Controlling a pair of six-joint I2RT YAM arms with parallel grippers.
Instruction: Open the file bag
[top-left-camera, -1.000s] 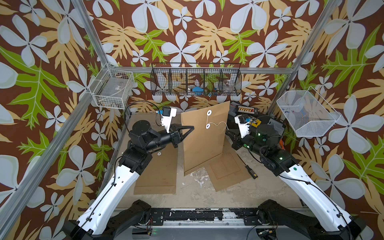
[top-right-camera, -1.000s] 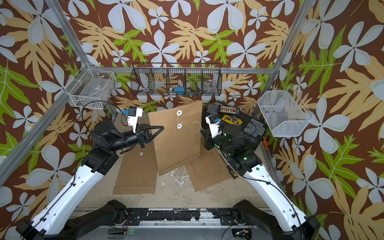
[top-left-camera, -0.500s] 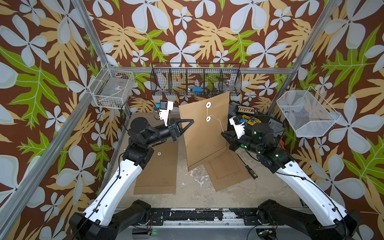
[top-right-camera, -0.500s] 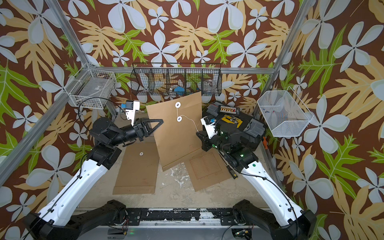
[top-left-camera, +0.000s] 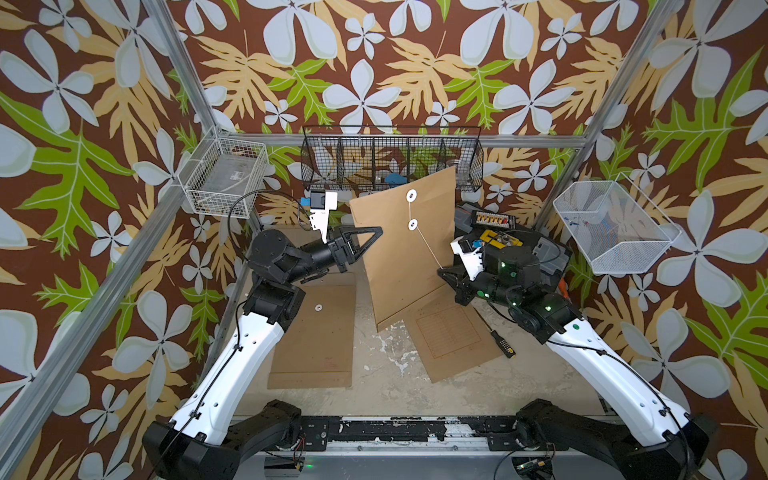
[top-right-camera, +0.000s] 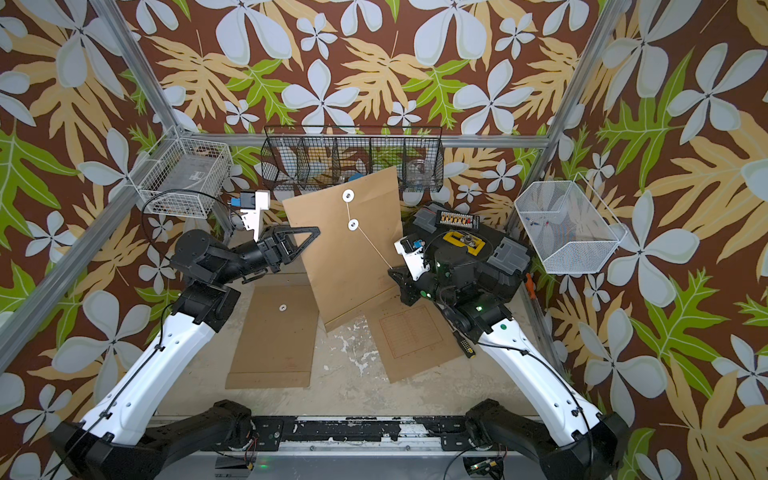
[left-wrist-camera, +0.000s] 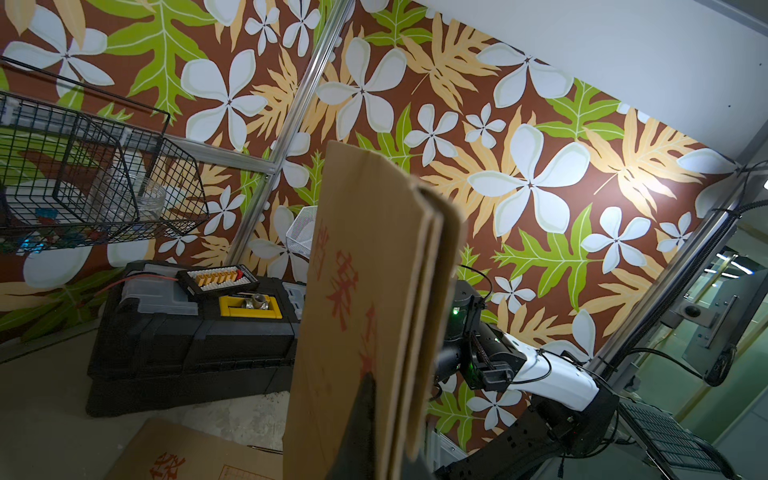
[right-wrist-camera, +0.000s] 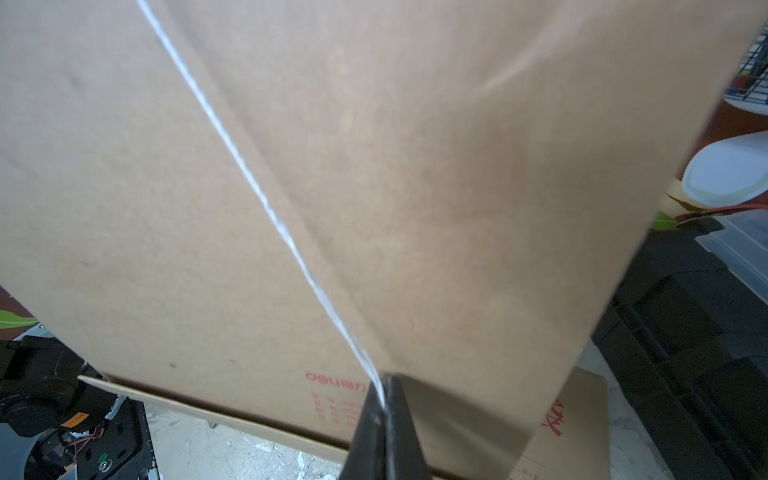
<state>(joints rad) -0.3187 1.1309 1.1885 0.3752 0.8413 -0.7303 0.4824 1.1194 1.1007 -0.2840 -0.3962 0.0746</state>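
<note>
File bag (top-left-camera: 405, 257), brown paper, held on end and tilted between the two sets of jaws, fastening side up in both top views. Only from the left wrist: red printing (left-wrist-camera: 343, 286) on the other face, plus the layered side edge. Black toolbox (top-right-camera: 465, 257) close behind the right jaws. Left gripper (top-left-camera: 377, 231) pressed together on the bag's side edge, one dark finger (left-wrist-camera: 358, 415) flat against the printed face. Right gripper (top-left-camera: 442, 272) low at the opposite edge, tips squeezed tight on the white string (right-wrist-camera: 266, 203), plain only from the right wrist. String taut, slanting up from those jaws to the lower disc (top-left-camera: 412, 225), with the upper disc (top-left-camera: 411, 195) just beyond; discs seen from above only.
</note>
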